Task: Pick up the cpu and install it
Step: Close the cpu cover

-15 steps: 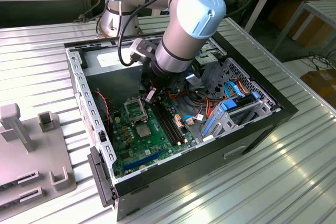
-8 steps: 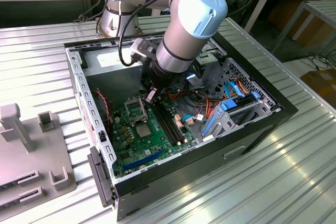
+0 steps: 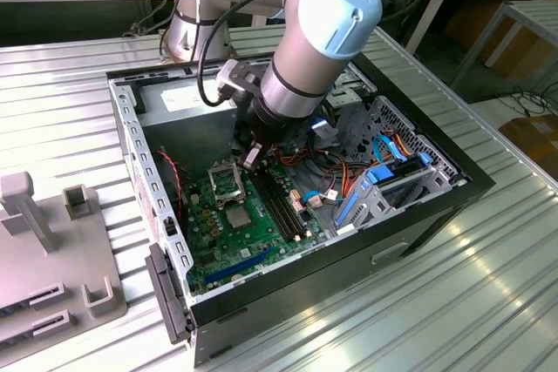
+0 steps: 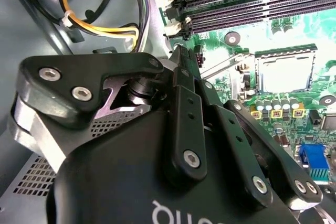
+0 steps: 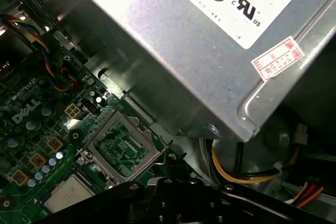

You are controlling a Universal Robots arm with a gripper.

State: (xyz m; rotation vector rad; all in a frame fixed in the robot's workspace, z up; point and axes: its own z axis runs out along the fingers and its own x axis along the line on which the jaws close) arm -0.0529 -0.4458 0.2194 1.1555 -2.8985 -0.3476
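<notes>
The cpu point(image 3: 238, 215) is a small silver-grey square lying flat in the socket on the green motherboard point(image 3: 218, 250), inside the open computer case. It also shows in both wrist views point(image 4: 285, 73) point(image 5: 68, 193). The socket's metal frame point(image 5: 123, 148) stands hinged open beside it, seen in the exterior view as well point(image 3: 222, 182), and its lever point(image 4: 220, 66) is raised. My gripper point(image 3: 251, 158) hangs a little above the board, beside the open frame and apart from the cpu. Its black housing point(image 4: 157, 182) blocks much of the second wrist view.
A silver power supply point(image 5: 199, 40) sits close behind the socket. Black memory slots point(image 4: 252, 3) run beside the socket. Yellow and black cables point(image 4: 105, 27) hang near the gripper. A blue-trimmed drive cage point(image 3: 392, 180) fills the case's right side. A grey fixture point(image 3: 52, 250) stands at the exterior view's left.
</notes>
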